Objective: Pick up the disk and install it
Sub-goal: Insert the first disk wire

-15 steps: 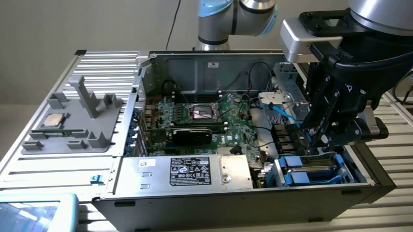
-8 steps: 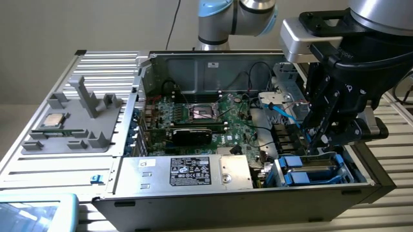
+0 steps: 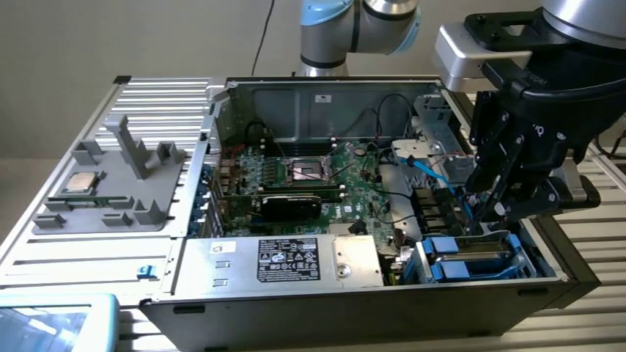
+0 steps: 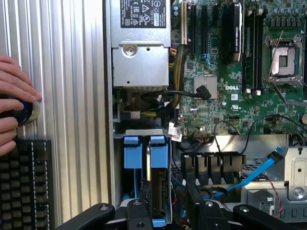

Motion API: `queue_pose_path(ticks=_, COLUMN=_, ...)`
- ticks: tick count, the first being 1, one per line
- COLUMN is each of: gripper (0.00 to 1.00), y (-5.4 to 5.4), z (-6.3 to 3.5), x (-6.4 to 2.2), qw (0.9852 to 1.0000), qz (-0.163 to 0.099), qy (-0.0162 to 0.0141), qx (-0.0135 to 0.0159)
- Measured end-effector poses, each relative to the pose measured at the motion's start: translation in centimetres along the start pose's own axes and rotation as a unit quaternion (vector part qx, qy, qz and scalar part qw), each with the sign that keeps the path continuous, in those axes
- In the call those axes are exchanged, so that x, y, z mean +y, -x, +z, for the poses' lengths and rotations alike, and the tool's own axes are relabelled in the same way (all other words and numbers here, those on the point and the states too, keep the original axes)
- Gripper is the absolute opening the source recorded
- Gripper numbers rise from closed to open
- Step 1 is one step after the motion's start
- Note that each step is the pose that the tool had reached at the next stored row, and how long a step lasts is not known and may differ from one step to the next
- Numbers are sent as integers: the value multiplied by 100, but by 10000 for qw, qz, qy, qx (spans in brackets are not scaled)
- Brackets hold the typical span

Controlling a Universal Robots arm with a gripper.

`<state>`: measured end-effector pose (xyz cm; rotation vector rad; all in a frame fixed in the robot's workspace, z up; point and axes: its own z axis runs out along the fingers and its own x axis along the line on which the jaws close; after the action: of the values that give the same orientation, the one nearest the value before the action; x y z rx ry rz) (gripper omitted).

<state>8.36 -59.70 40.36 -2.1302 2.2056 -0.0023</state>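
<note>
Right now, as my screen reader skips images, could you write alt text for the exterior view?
A robot gripper hangs over the blue-bracketed disk in the near corner bay of an open computer case, at the exterior view's right. A processor chip lies on a grey fixture at its left.

An open computer case [image 3: 323, 110] lies on a ribbed metal worktop [image 3: 166, 103]. Inside are a green motherboard [image 3: 364, 192] with a bare processor socket [image 3: 306, 170], a silver power supply [image 3: 293, 260] with a black label, and a blue cable [image 3: 423, 170]. Beside the case, a grey tray [image 3: 73, 216] holds a processor chip [image 3: 80, 183]. A black keyboard [image 4: 26, 187] rests on the worktop.
</note>
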Motion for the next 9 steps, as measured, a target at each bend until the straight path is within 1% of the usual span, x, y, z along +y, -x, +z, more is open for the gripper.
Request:
queue_pose_path(ticks=2, gripper=42, y=4, z=-10, x=-18, qw=10000, qz=0, qy=0, qx=2)
queue_pose_path(ticks=4, gripper=42, y=9, z=-19, x=-38, qw=10000, qz=-1, qy=-1, qx=11)
queue_pose_path(ticks=6, gripper=42, y=16, z=-34, x=-88, qw=10000, qz=-1, qy=0, qx=20)
queue_pose_path(ticks=8, gripper=42, y=29, z=-46, x=-131, qw=10000, qz=-1, qy=-1, qx=36)
queue_pose_path(ticks=9, gripper=42, y=32, z=-47, x=-160, qw=10000, qz=-1, qy=-1, qx=38)
